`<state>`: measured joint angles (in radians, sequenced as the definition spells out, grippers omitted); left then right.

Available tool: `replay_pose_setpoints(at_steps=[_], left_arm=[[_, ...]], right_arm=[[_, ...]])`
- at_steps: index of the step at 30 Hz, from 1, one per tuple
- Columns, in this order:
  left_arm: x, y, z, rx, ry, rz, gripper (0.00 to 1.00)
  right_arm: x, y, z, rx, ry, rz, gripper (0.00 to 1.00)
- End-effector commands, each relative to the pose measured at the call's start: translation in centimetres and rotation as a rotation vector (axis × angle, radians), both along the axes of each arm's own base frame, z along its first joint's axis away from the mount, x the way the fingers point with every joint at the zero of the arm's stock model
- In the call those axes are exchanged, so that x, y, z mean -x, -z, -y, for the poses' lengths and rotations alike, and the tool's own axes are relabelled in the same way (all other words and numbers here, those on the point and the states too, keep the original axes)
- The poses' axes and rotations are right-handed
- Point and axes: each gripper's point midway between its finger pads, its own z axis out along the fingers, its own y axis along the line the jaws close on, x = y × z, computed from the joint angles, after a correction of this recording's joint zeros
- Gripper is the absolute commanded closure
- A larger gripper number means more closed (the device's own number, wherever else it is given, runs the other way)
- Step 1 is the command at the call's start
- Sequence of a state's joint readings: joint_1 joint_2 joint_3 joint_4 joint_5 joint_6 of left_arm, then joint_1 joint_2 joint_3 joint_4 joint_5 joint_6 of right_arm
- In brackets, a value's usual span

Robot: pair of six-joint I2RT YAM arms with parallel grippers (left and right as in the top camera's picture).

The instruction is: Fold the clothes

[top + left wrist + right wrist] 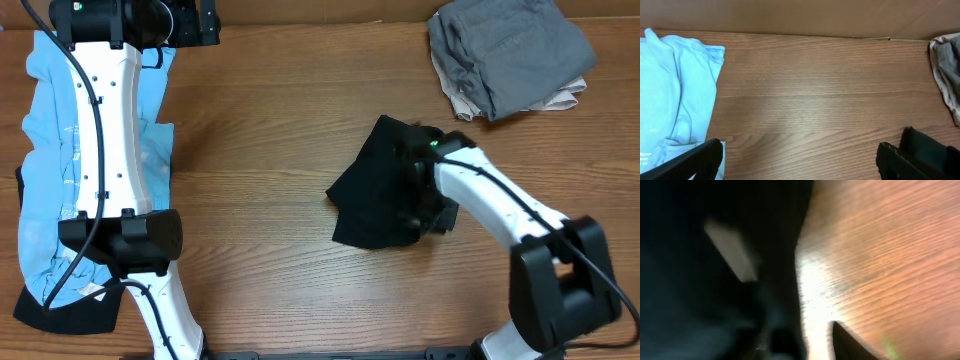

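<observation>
A light blue T-shirt (pixel 40 150) lies spread along the left edge of a wooden counter (pixel 270 130), with the left arm stretched over it. A strip of black cloth (pixel 70 315) shows under its near end. The left fingers (pixel 195 22), at the far left, are spread wide and hold nothing. Right of centre lies a crumpled black T-shirt (pixel 370 190). The right fingers (pixel 432 200) are down on its right side. The right wrist view is blurred, showing dark cloth and a white label (pixel 732 255), and these fingers are partly open, but whether they grip the cloth cannot be told. In the far right corner sits a pile of grey and beige clothes (pixel 510 55).
</observation>
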<state>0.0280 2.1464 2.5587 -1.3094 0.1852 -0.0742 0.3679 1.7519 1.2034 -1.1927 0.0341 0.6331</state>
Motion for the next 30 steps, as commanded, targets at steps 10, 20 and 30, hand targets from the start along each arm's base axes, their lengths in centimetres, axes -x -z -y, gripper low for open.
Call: replay_pose_setpoints(at_steps=[10,20,30], left_arm=[[-0.4,0.3,-0.1,-0.021,0.008,0.006,0.0],[-0.4,0.3,-0.1,-0.001,-0.015,0.0,0.0],[-0.3,0.3,-0.1,0.0,-0.018,-0.005,0.0]], right_arm=[[-11.3,-5.7,-0.3,-0.04,-0.156,0.445,0.4],[-14.8,-3.1,1.9,0.053,-0.147,0.489,0.44],[-13.5,-2.8,7.1,0.153,0.004,0.419,0.96]])
